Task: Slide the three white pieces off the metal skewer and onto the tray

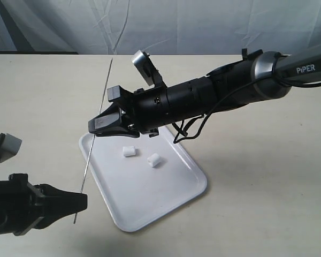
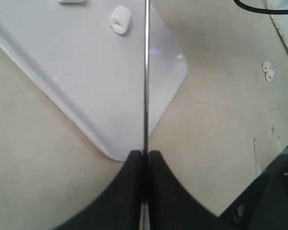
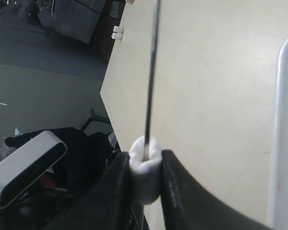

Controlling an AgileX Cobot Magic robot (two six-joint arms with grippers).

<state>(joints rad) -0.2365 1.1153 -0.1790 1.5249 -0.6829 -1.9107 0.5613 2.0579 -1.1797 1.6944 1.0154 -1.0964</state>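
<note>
The metal skewer (image 1: 99, 115) stands steeply tilted over the left end of the white tray (image 1: 166, 198). My left gripper (image 1: 81, 202) is shut on the skewer's lower end (image 2: 146, 86), just off the tray's near corner (image 2: 116, 143). Higher up, my right gripper (image 1: 98, 126) is shut on one white piece (image 3: 145, 168) that is still threaded on the skewer (image 3: 152, 72). The other two white pieces (image 1: 129, 151) (image 1: 154, 159) lie loose on the tray. The left wrist view shows one of them (image 2: 120, 19) beside the rod.
The right arm (image 1: 214, 93) reaches across above the tray's far end, with a black cable (image 1: 188, 133) hanging under it. Small white crumbs (image 2: 268, 72) lie on the beige table (image 1: 267, 176). A grey curtain (image 1: 176, 21) closes off the back.
</note>
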